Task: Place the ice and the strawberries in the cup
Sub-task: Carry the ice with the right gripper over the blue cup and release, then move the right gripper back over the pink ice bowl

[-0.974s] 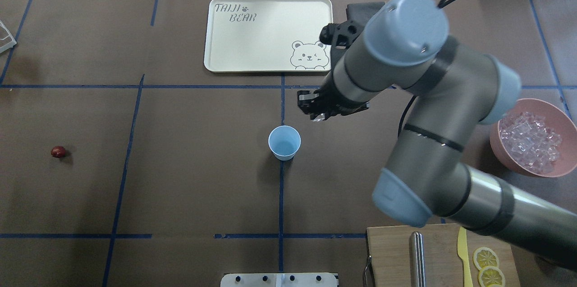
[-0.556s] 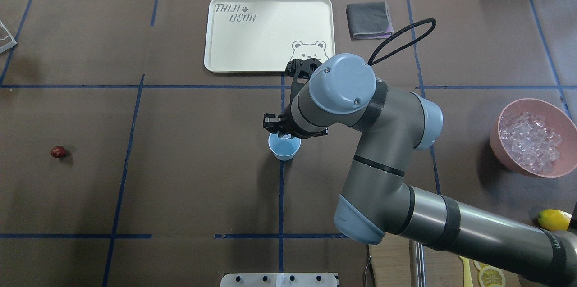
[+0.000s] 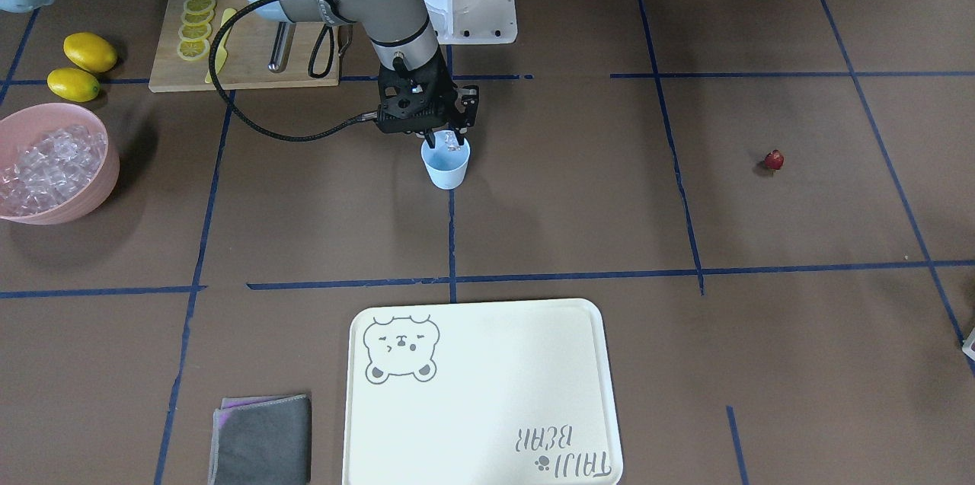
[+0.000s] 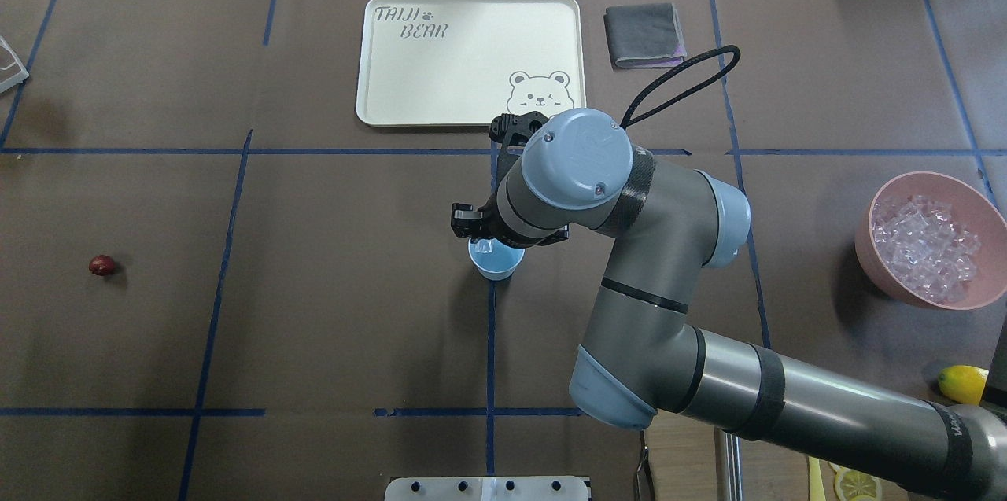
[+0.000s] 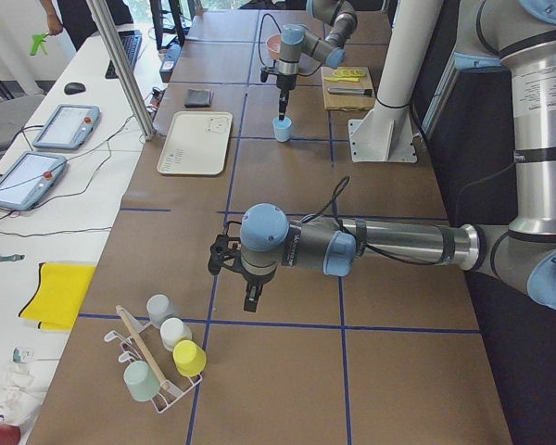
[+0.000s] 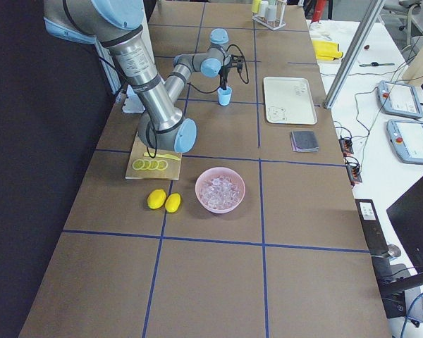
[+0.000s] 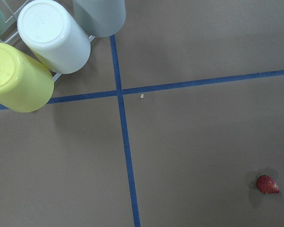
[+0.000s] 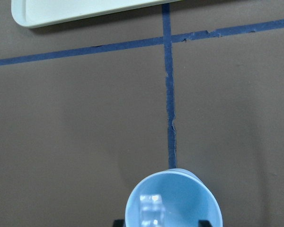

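Near the bench's left edge a small dark red strawberry (image 4: 101, 265) lies alone. The left gripper (image 5: 249, 304) hangs over that end; whether its fingers are apart cannot be told. At mid-bench stands a pale blue plastic cup (image 4: 496, 263) with a clear ice cube (image 8: 150, 210) inside. The right gripper (image 3: 446, 139) hovers just over the rim, fingers apart. Near the right edge a round pink bowl (image 4: 865, 253) holds more ice (image 4: 924, 249).
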Controlling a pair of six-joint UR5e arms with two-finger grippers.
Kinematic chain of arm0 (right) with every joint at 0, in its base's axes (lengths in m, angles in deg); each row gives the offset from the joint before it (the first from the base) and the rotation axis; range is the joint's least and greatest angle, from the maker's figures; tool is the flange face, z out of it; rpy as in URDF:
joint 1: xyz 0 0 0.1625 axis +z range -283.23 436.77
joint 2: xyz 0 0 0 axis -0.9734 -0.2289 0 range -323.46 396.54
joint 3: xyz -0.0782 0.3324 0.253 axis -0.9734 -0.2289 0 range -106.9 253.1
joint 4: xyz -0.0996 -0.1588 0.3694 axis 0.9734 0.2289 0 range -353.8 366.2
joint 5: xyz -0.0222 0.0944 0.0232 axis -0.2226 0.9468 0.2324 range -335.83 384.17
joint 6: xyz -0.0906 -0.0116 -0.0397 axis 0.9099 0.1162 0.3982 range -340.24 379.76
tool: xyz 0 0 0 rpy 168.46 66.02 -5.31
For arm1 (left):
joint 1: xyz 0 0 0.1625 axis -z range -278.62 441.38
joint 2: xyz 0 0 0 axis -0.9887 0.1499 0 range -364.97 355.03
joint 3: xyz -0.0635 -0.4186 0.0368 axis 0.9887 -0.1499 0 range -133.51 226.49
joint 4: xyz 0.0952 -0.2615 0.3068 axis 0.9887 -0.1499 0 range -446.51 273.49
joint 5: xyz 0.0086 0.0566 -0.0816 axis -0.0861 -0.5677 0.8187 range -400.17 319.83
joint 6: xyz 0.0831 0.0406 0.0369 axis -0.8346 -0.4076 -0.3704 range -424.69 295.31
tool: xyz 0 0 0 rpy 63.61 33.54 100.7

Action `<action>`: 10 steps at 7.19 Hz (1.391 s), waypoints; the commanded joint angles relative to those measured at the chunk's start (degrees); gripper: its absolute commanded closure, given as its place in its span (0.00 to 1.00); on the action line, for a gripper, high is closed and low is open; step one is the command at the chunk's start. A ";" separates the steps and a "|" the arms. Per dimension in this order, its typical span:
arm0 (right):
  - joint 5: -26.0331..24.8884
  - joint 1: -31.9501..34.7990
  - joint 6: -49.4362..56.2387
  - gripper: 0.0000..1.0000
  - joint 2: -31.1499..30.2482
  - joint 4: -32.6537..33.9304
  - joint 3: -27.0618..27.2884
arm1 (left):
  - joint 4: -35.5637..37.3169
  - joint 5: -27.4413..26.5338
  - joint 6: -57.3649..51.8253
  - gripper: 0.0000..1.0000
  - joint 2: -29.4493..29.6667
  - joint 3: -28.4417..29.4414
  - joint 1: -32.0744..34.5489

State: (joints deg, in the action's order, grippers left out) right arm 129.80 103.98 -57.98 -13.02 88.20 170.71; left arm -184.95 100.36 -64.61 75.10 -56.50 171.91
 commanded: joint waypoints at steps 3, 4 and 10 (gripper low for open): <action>0.19 3.17 0.48 0.22 -2.63 0.08 3.70 | 0.00 0.00 0.00 0.00 -0.27 -0.28 0.00; 2.98 7.11 1.09 0.25 -10.48 0.43 12.26 | -0.09 -0.09 2.44 0.00 -0.27 -0.37 0.00; 18.73 29.55 46.22 0.24 -47.52 -2.36 23.77 | -3.43 0.00 4.13 0.00 -0.36 -0.54 -0.62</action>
State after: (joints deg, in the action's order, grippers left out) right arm 147.84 131.27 -20.36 -54.67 87.08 194.27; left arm -188.17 100.36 -60.55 74.75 -56.88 171.35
